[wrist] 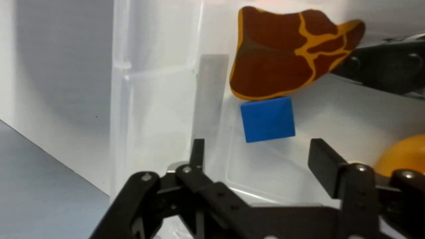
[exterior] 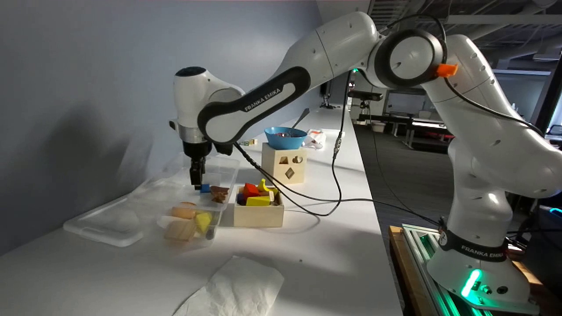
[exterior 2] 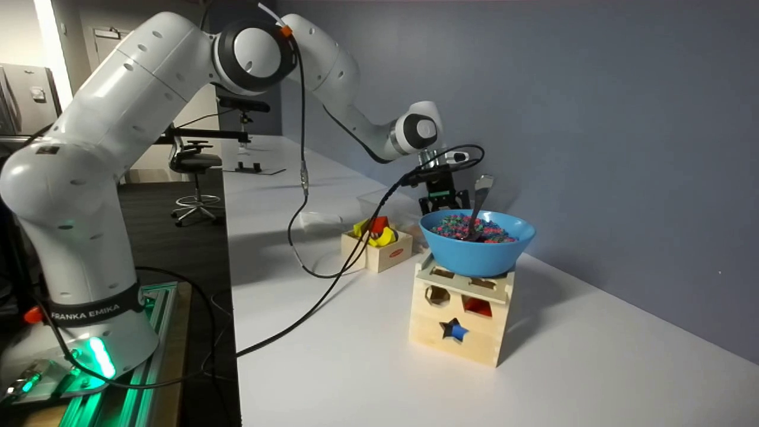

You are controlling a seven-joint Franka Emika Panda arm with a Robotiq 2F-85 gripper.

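Inside the clear plastic box (wrist: 121, 142), a blue block (wrist: 268, 120) lay right by a brown toy steak (wrist: 272, 58), maybe touching it. The pincer (wrist: 257, 156) was spread wide over the box's floor, with nothing in it. The block looked light, hard and smooth, maybe slippery, so two flat, opposite sides seemed best to pinch. The steak had orange lines; a pale wooden tray (exterior: 258, 217) stood beside the box.

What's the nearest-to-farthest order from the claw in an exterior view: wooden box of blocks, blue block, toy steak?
1. Blue block: in the clear bin, right by the claw.
2. Toy steak: same bin, beside the block.
3. Wooden box of blocks: outside the bin, image right.
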